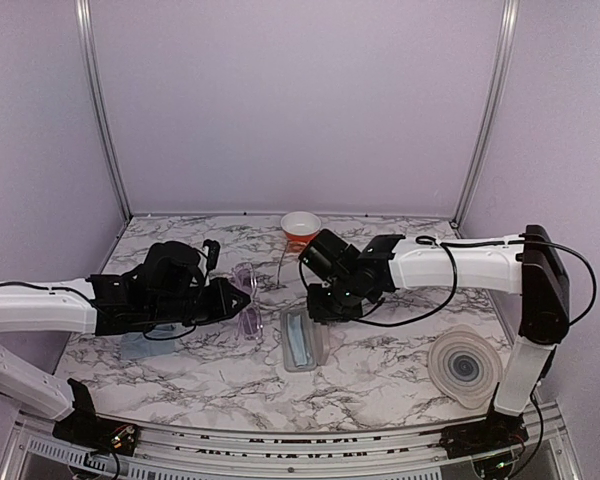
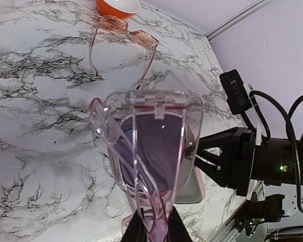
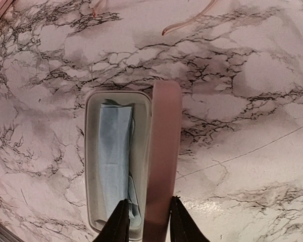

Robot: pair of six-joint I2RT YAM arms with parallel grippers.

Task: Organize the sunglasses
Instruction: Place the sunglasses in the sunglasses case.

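The left gripper [image 2: 152, 224] is clamped on the pale sunglasses [image 2: 156, 141], a glossy, see-through frame with lilac lenses, held above the middle of the marble-veined table [image 2: 40, 101]. The thin-rimmed orange-tinted sunglasses [image 2: 143, 39] lie arms open near the far edge, beside a smooth orange bowl [image 2: 118, 6]. Toward the near edge, the right gripper [image 3: 149, 222] stands slightly parted astride the upright lid of an oblong pink case [image 3: 161, 141], with a soft blue cloth [image 3: 113, 151] inside.

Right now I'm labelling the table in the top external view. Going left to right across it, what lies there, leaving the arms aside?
pale sunglasses → open pink case → round beige dish
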